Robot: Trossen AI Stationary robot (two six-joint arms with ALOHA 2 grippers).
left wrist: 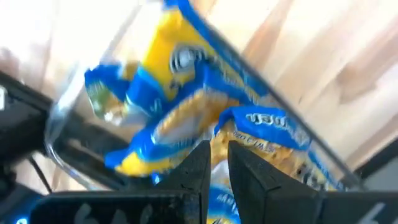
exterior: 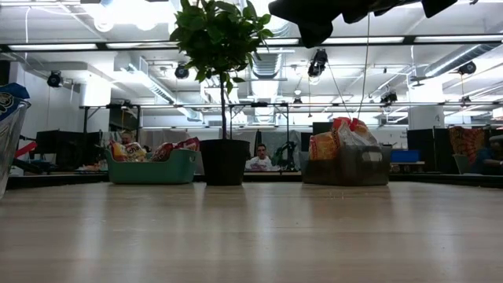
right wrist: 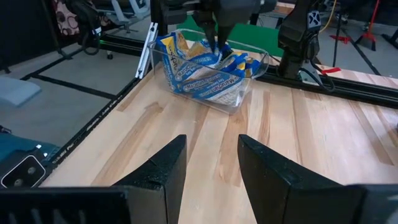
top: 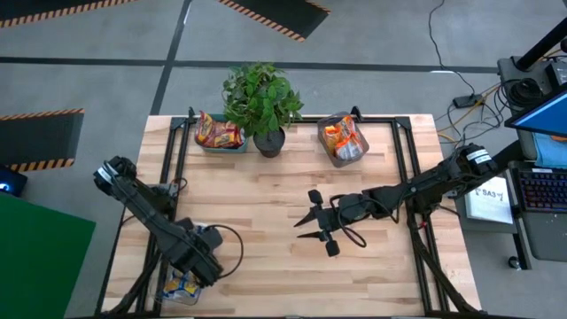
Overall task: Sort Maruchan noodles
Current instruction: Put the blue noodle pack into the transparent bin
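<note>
The left end effector (right wrist: 217,38), fingers nearly together, is hanging over the clear bin (right wrist: 258,59) of blue-and-yellow Maruchan noodles (left wrist: 180,93) at the counter's (top: 266,204) near-left corner, seemingly dropping one off, while the right end effector (top: 312,217) is waiting mid-counter, part-open and empty.

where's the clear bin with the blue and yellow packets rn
In the high view the clear bin sits at the table's near-left corner, under the left pincer, far from the potted plant.
</note>
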